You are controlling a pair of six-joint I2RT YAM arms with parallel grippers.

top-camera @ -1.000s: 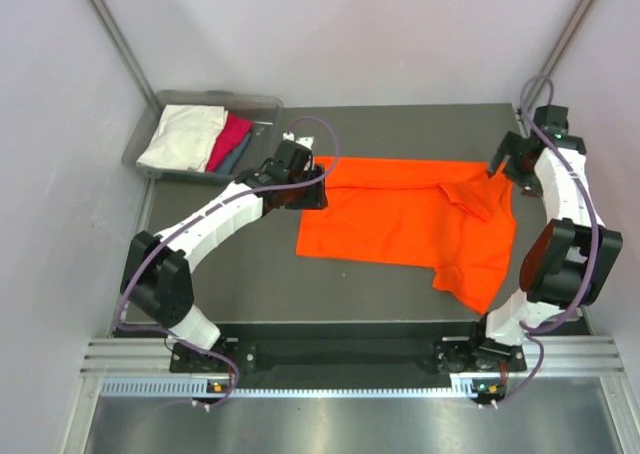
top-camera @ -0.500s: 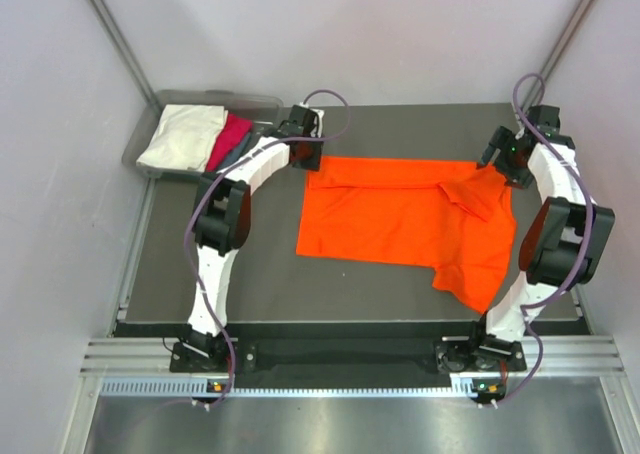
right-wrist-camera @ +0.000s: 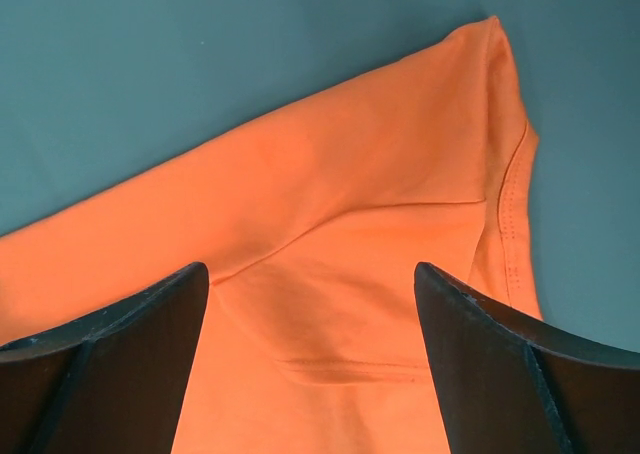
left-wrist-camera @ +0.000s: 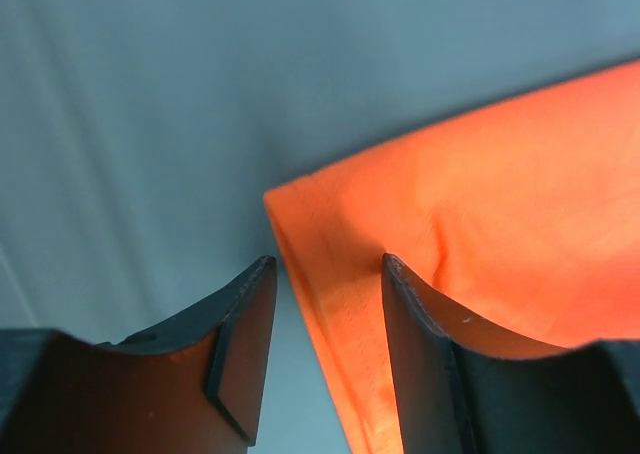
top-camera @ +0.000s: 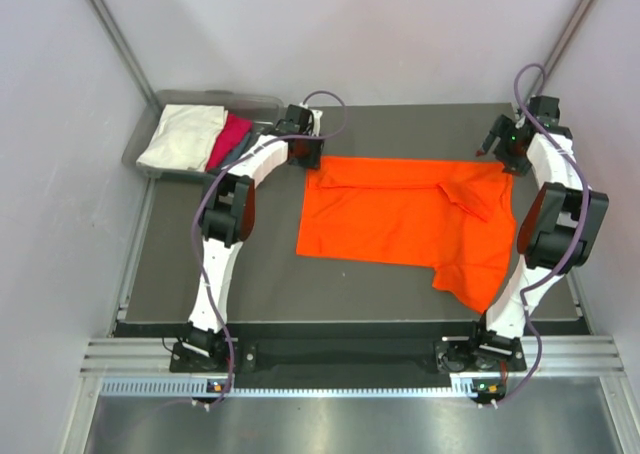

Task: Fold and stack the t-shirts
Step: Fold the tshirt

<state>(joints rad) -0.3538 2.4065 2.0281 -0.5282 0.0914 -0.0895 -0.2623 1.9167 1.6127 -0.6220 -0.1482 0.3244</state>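
Orange shirt lies spread on the dark table, mostly flat. Its far edge is doubled over in a band, one sleeve is folded inward at the right, and a loose flap reaches toward the near right. Both arms stretch to the far side. Left gripper is at the shirt's far-left corner and right gripper at its far-right corner. In the left wrist view, the left gripper has its fingers a little apart. The corner of the orange shirt sits in and just past the gap, and no pinch is visible. In the right wrist view, the right gripper is spread wide over the orange shirt, whose stitched sleeve hem is at the right. Contact with the cloth cannot be told. Grey bin sits on the table's far-left corner. It holds a cream shirt, a pink shirt and a teal-grey shirt, bunched side by side.
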